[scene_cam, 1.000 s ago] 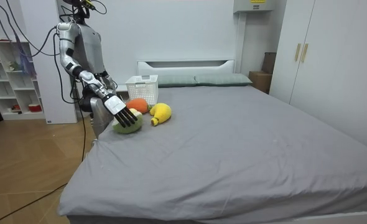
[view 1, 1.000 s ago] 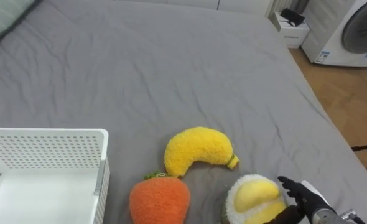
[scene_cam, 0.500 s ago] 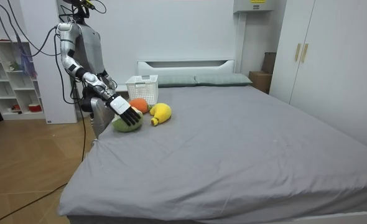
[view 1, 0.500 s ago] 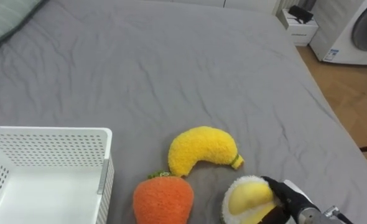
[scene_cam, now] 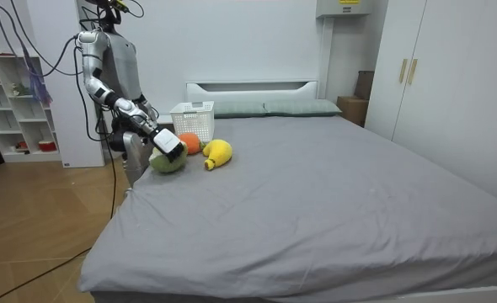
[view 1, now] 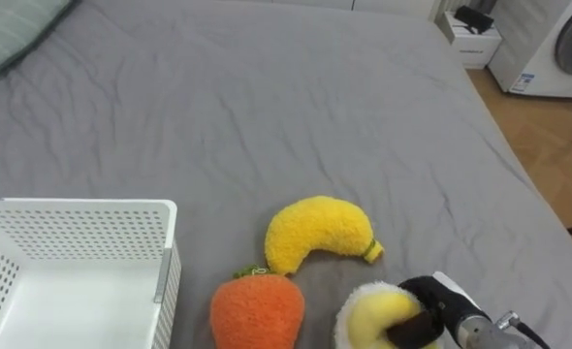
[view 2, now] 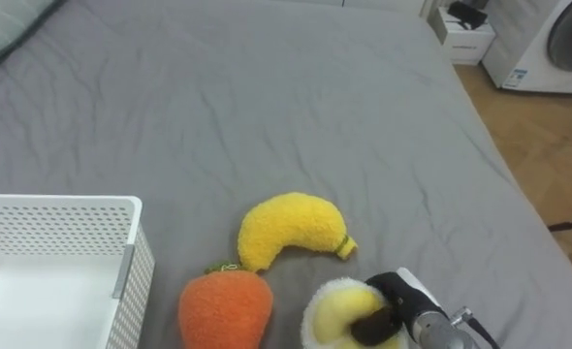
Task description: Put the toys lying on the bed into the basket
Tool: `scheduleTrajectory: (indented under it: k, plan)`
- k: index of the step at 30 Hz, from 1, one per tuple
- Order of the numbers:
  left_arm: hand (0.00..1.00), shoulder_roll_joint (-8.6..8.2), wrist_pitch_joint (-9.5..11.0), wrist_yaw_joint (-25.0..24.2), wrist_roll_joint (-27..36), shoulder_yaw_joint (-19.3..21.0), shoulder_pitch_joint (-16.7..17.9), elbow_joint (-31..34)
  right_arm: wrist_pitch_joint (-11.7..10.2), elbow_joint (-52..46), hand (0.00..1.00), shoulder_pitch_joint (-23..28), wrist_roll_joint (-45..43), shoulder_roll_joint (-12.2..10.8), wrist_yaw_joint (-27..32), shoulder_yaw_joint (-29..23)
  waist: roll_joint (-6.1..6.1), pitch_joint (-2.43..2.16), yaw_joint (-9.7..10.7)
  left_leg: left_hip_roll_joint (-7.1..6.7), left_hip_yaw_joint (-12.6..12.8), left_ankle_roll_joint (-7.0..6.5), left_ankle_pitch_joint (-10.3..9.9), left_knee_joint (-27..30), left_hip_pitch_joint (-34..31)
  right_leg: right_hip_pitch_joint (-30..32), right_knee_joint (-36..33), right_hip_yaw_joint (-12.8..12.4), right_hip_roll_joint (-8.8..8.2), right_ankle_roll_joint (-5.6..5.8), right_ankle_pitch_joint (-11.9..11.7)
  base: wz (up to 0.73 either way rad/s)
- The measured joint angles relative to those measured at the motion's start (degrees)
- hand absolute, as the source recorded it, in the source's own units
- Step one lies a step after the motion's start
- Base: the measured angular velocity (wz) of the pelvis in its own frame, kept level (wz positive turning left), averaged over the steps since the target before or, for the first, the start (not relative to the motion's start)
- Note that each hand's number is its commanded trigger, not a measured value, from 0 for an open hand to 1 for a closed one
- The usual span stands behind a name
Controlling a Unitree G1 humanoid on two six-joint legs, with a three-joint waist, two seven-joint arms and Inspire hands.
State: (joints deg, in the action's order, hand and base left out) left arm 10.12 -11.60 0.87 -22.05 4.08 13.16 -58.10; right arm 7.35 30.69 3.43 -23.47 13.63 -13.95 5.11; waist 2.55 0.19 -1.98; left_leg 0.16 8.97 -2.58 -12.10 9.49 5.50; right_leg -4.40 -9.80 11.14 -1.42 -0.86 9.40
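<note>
On the grey bed lie a yellow plush banana and an orange plush fruit with a green top. Just to their right is a round plush toy with a cream rim, yellow middle and green back. My right hand comes in from the lower right, and its dark fingers curl into the toy's yellow middle. In the room view that toy sits in the hand at the bed's left edge. A white perforated basket stands at the lower left, empty as far as it shows.
The bed's right edge drops to a wooden floor, with a washing machine and a small white stand beyond. A striped pillow lies at the top left. I stand at the bedside by the basket.
My right hand went from straight fingers beside the round toy to fingers curled into it. In the room view the toy still rests on the bed under the hand.
</note>
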Motion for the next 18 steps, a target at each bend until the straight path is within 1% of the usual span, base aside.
scheduleTrajectory:
  k: [9, 14, 15, 16, 18]
  plan:
    - [0.00, 0.00, 0.0, 0.0, -0.1, 0.1, 0.0, 0.1, 0.0, 0.2, 1.00, 0.0, 0.5, -0.4, -0.1, 0.4, 0.20, -0.07, 0.0, -0.01, -0.1, 0.00, 0.0, 0.1, 0.1, -0.3, 0.1, 0.1, -0.02, 0.00, 0.0, 0.00]
    - [0.00, 0.01, 0.0, -0.2, -0.1, 0.3, 0.0, 0.1, 0.2, -5.6, 1.00, 0.0, 0.7, -0.2, -1.1, -0.8, 0.28, -0.10, 0.4, -0.05, -0.2, 0.00, 0.0, 0.1, -0.1, -0.2, 0.2, 0.3, -0.09, 0.01, 0.0, 0.00]
    - [0.00, 0.01, 0.0, -0.4, -0.1, 0.3, 0.0, 0.1, 0.2, -8.2, 1.00, 0.0, 0.8, -0.2, -1.1, -1.5, 0.31, -0.12, 0.4, -0.05, -0.2, -0.01, 0.0, 0.1, -0.2, 0.0, 0.1, 0.3, -0.10, 0.02, 0.0, 0.00]
    - [0.00, 0.01, 0.0, -0.4, -0.1, 0.3, -0.1, 0.2, 0.2, -10.7, 1.00, -0.1, 0.9, -0.2, -1.0, -2.3, 0.38, -0.23, 0.4, -0.05, -0.1, 0.00, 0.0, 0.1, -0.4, 0.5, 0.0, 0.3, -0.12, 0.01, 0.0, 0.00]
    - [0.00, 0.01, 0.0, -0.5, -0.1, 0.3, -0.1, 0.1, 0.1, -14.2, 1.00, -0.1, 1.1, 0.2, -0.6, -3.3, 0.44, -0.25, 0.4, -0.05, 0.1, -0.01, 0.0, 0.1, -0.7, 0.6, 0.0, 0.3, -0.13, 0.02, 0.0, 0.00]
